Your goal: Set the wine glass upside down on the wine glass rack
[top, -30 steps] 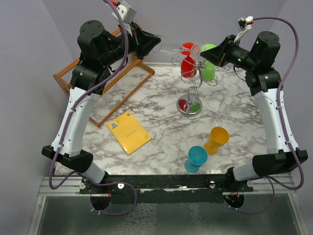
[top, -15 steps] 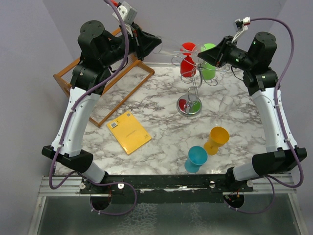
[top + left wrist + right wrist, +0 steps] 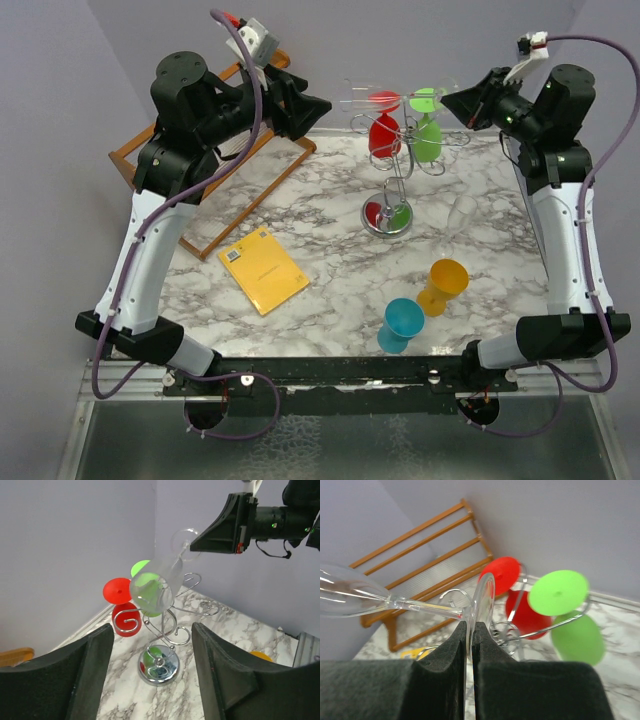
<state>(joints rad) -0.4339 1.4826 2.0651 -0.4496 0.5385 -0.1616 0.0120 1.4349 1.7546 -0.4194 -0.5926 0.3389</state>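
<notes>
White-and-grey marbled table [image 3: 330,230]. Toward the middle of the far edge stood the wine glass rack [image 3: 388,218] on its round shiny base. A slatted wooden rack [image 3: 256,201] lay across the far-left corner. A yellow booklet [image 3: 264,270] lay flat left of centre, askew to the table edges. By the near edge, right of centre, stood a teal goblet [image 3: 400,322] and, just beside it toward the right edge, an orange goblet [image 3: 443,283].

The right tool [image 3: 470,640] pinches the clear wine glass [image 3: 350,597] by its foot, bowl lying sideways to the left; beyond, a red glass [image 3: 502,575] and a green glass [image 3: 559,592] hang on the wine glass rack [image 3: 520,598].
</notes>
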